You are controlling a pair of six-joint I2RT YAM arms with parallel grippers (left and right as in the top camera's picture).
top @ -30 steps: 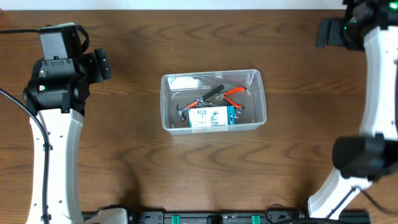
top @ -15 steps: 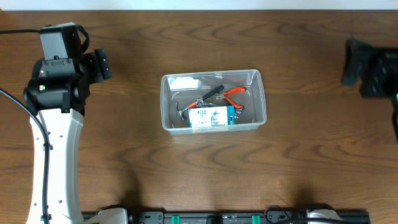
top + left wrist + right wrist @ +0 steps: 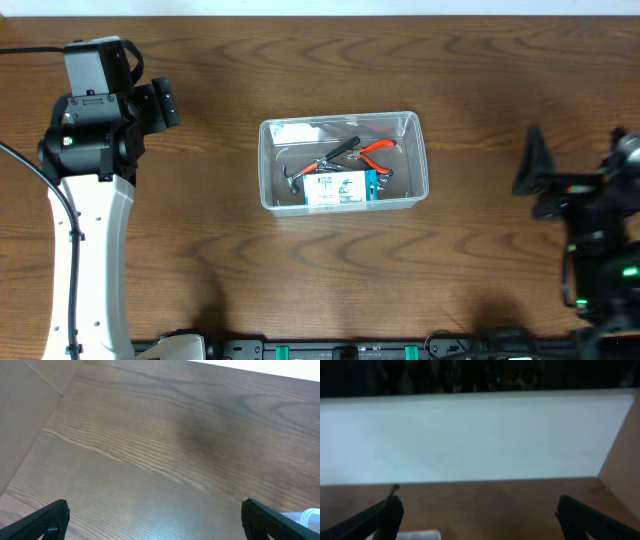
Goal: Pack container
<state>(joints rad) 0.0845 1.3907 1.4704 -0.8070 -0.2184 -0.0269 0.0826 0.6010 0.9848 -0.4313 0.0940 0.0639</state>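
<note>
The clear plastic container [image 3: 270, 165] stands at the table's middle. In it lie a blue-and-white box [image 3: 342, 188], orange-handled pliers [image 3: 376, 150] and a black-and-red hand tool [image 3: 328, 160]. My left gripper [image 3: 155, 95] is far to the container's left, open and empty; in the left wrist view [image 3: 155, 512] its fingers stand wide over bare wood, with the container's corner [image 3: 310, 516] at the lower right. My right gripper [image 3: 575, 165] is far to the container's right, open and empty; its wrist view [image 3: 477, 507] shows wide-apart fingers and a pale edge at the lower left.
The brown wooden table [image 3: 200, 250] runs to a white wall at the back [image 3: 470, 435]. The left arm's white link [image 3: 85, 240] lies along the left side. The right arm's black body [image 3: 600, 270] is at the right front edge.
My right arm has swung from the back right corner forward along the right edge and now sits higher, to the right of the container. The left arm and the container's contents have not moved.
</note>
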